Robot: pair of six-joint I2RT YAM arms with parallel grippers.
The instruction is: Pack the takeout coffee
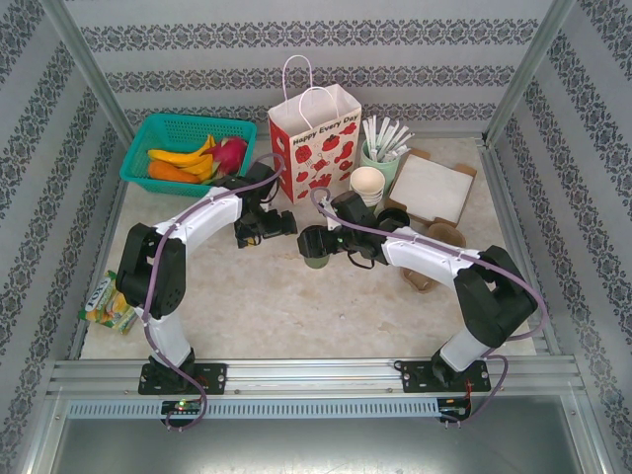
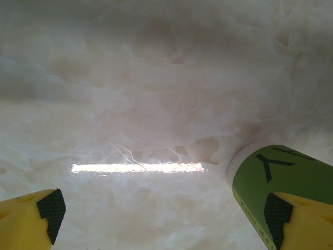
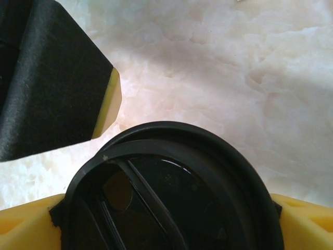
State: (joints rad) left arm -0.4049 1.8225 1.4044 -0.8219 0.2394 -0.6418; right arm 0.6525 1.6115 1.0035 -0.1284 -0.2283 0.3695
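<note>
The takeout coffee (image 1: pixel 316 260), a small dark green cup with a black lid, stands mid-table in front of the paper bag (image 1: pixel 314 148). My right gripper (image 1: pixel 318 242) reaches over it from the right. In the right wrist view the black lid (image 3: pixel 171 192) lies between the yellow fingers (image 3: pixel 31 224), which are just closing on it. My left gripper (image 1: pixel 279 222) hovers just left of the cup, open. In the left wrist view that gripper (image 2: pixel 166 224) has bare table between its pads, and the green cup wall (image 2: pixel 281 174) shows beside the right finger (image 2: pixel 302 219).
A teal basket (image 1: pixel 158 128) of fruit sits at the back left. Right of the bag are stacked cream cups (image 1: pixel 367 185), a pale green holder of white sticks (image 1: pixel 380 148) and a white tray (image 1: pixel 432 186). A snack packet (image 1: pixel 109 301) lies at the left edge.
</note>
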